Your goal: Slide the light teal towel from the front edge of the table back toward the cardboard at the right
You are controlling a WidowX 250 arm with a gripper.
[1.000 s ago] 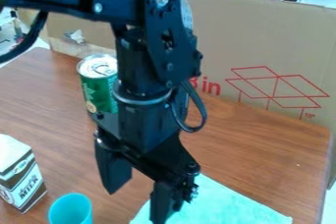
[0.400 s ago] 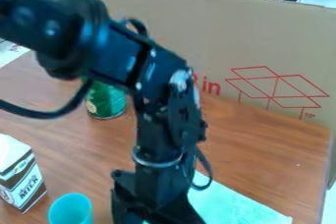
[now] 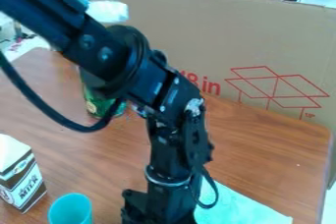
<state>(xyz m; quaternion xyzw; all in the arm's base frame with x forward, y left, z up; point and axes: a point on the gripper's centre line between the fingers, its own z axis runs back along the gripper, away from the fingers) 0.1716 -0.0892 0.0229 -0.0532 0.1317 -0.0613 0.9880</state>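
Observation:
The gripper (image 3: 157, 210) hangs low at the bottom edge of the view, over the near part of the table, with its fingertips cut off by the frame. Just right of it a pale turquoise cloth (image 3: 239, 206) lies flat, partly behind the arm. A turquoise cup (image 3: 70, 210) stands to the gripper's left. Farther left is an upright milk carton (image 3: 23, 176), white with black panels. Behind the arm, a green can (image 3: 98, 104) shows only its lower part.
A large cardboard panel (image 3: 263, 41) with red line drawings stands along the table's back edge. The brown wooden table (image 3: 269, 144) ends at the right.
The gripper has dropped from above the cloth's left side to the bottom edge. The upper arm has swung down and forward, now covering most of the can. Cup, carton and cloth have stayed put.

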